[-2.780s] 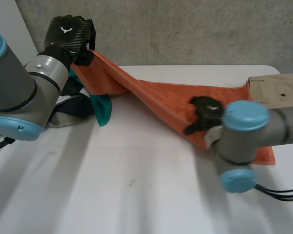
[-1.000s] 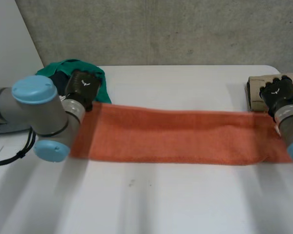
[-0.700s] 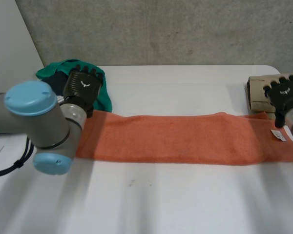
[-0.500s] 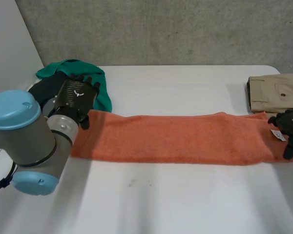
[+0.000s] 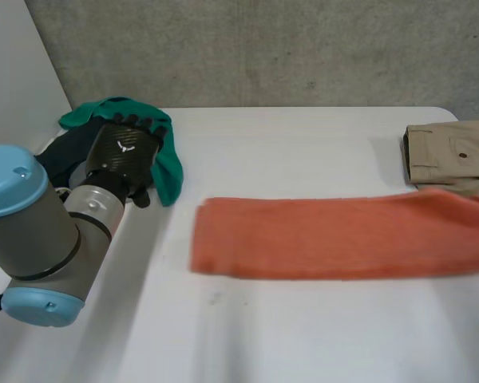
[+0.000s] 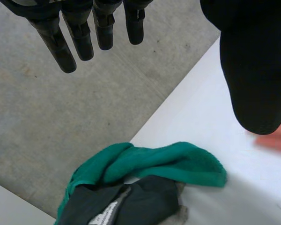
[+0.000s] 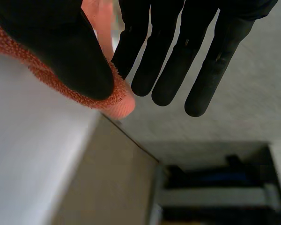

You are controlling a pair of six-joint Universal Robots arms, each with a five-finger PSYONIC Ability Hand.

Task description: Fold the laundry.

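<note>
White table (image 5: 303, 343), orange towel (image 5: 335, 237), cut-off end pinched by right hand (image 7: 51, 51) fingers (image 7: 154, 56), left hand (image 5: 124, 152) fingers (image 6: 82, 40) released.

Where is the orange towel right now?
In the head view the orange towel stretches across the table at right, beside the khaki trousers, its end pinched in the right hand.

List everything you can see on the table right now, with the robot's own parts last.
orange towel: one, orange, flat across the table from the middle to the right edge
green cloth: one, green, crumpled at the far-left corner
dark garment: one, black, under the green cloth
khaki trousers: one, beige, folded, far right
table: one, white
left hand: one, black, open, over the green cloth
right hand: one, black, pinching the orange towel's end
</note>
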